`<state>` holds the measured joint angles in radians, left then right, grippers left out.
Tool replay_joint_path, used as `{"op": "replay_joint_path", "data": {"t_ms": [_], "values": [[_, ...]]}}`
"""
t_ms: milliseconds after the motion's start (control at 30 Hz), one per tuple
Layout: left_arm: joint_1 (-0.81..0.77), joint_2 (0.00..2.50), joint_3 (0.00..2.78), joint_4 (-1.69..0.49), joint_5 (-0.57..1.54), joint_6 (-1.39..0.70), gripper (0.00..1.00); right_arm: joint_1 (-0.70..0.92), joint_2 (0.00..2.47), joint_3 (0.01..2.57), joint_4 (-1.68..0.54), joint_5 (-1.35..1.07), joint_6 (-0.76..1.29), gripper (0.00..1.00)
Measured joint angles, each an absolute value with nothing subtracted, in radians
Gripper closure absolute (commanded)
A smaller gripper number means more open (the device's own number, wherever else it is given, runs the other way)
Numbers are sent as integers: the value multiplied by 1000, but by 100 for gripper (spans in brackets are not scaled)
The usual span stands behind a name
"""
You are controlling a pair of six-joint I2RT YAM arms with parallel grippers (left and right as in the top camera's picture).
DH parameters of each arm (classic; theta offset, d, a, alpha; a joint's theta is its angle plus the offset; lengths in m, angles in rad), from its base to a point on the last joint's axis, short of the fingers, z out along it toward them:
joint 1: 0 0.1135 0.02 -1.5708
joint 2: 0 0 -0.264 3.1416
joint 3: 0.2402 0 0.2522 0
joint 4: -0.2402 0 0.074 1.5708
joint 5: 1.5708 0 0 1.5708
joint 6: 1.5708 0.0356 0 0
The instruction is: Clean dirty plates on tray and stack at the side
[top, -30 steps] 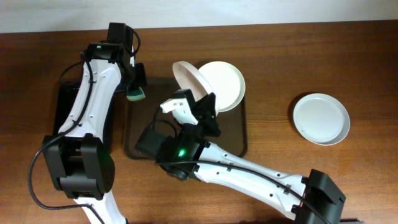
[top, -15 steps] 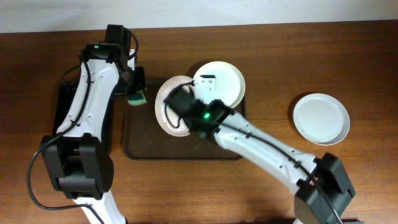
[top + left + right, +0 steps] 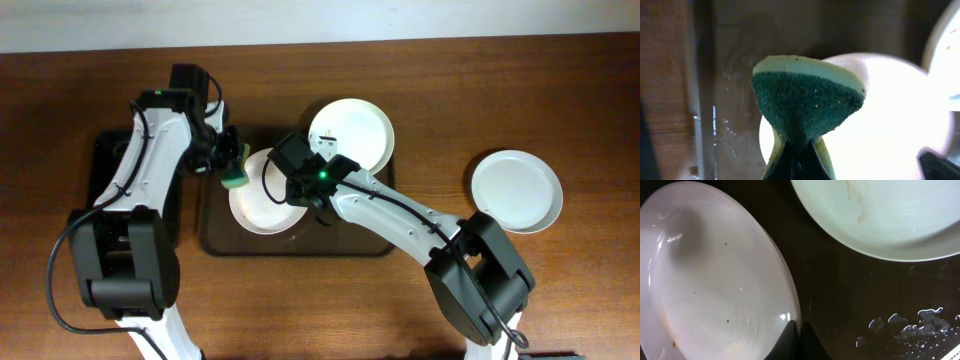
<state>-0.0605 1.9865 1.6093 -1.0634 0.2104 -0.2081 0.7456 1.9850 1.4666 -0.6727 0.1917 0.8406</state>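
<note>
The dark brown tray (image 3: 300,243) carries two white plates. One plate (image 3: 258,200) (image 3: 715,280) is over the tray's left half, with small specks and a faint smear, and my right gripper (image 3: 292,197) (image 3: 800,342) is shut on its right rim. The other plate (image 3: 352,135) (image 3: 880,215) lies at the tray's back right and shows brown smears. A third plate (image 3: 517,190) sits on the table to the right. My left gripper (image 3: 222,160) (image 3: 797,167) is shut on a green sponge (image 3: 235,172) (image 3: 807,100), which hangs at the held plate's (image 3: 890,120) left rim.
A narrower glossy black tray (image 3: 100,165) lies to the left under the left arm. Water droplets (image 3: 910,325) sit on the brown tray's floor beside the held plate. Bare wooden table (image 3: 480,90) surrounds the trays.
The right gripper has swung the plate from a steep tilt near the back down to nearly flat over the tray's left half. The left gripper with the sponge has moved right to its rim.
</note>
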Motion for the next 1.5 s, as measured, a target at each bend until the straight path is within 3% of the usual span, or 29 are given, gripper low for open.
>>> {"op": "replay_joint_path", "data": {"t_ms": [633,1200,1500], "values": [[-210,1958,1312,-874,94,-417,100,715,1985,1462,-670,162,841,96],[-230,1959,1269,-567,-246,-440,100,716,1985,1462,-686,126,860,96],[-220,1975,1382,-574,-357,-439,99,716,1986,1462,-698,126,860,96]]}}
